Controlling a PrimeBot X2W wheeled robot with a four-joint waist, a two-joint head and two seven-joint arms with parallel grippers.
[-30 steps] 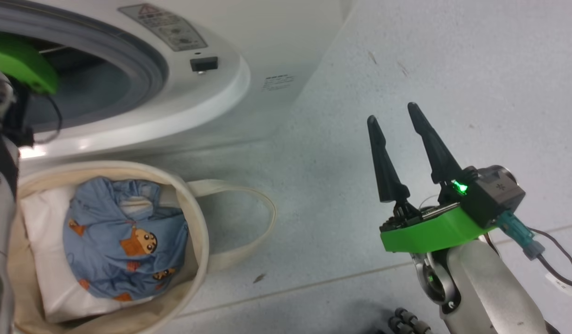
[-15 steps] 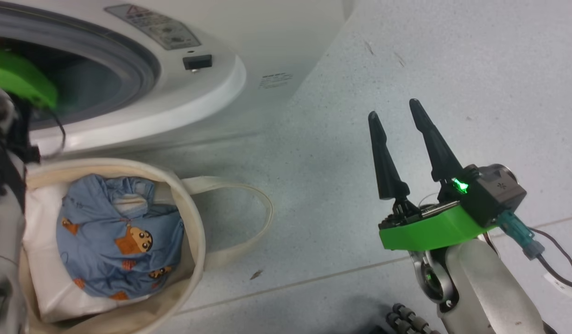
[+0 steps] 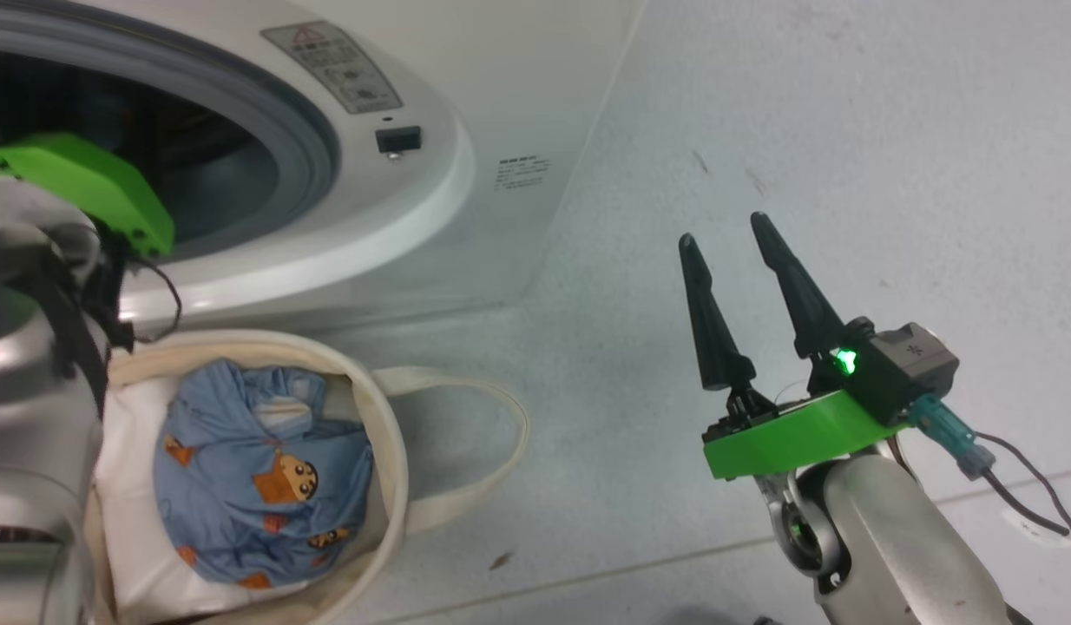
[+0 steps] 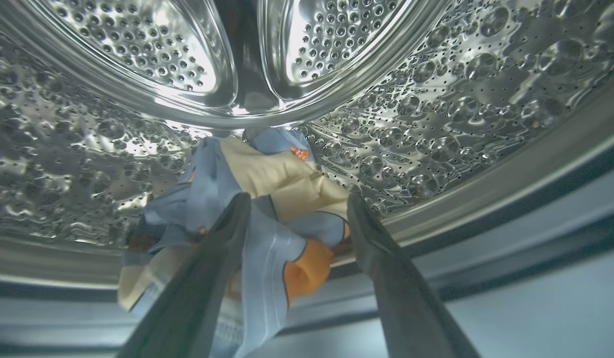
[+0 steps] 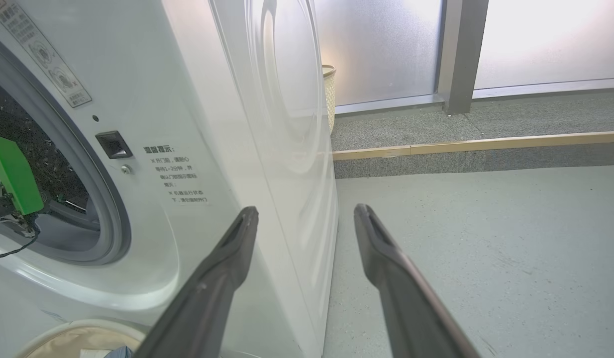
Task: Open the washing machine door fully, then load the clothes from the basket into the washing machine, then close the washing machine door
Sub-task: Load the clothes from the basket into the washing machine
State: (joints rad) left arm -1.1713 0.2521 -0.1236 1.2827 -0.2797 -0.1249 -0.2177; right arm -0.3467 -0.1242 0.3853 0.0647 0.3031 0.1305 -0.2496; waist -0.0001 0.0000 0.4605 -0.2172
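**Left gripper open inside the drum; one bundle left to fetch**

Step in hand: loading. The left gripper [image 4: 298, 199] is reached into the perforated steel drum [image 4: 436, 124] of the big white front-loading washing machine [image 3: 414, 200], fingers spread wide. A crumpled light-blue and cream-yellow garment [image 4: 267, 184] lies between and just beyond the fingertips, low in the drum. It looks let go rather than pinched, though the cloth may brush one finger.

The right gripper [image 3: 723, 234] hangs spread and idle over the grey speckled floor [image 3: 761, 130], the machine's side to its left.

Below the left wrist, the round cream canvas basket [image 3: 388, 434] holds a light-blue bear-print bundle [image 3: 258, 469] on a plain white pad [image 3: 123, 434].

Next, as I read it: draw the left arm straight back past the grey rubber gasket [image 3: 314, 148] without snagging the garment. Then drop to the basket and pinch the bundle on a high fold, leaving the pad.

Against a second ago: the head camera has shifted, so machine and basket sit differently in frame without having moved. The bundle lies in the same heap. The left arm's green wrist mount [image 3: 84, 182] sits somewhat lower against the opening. The right gripper is equally spread.
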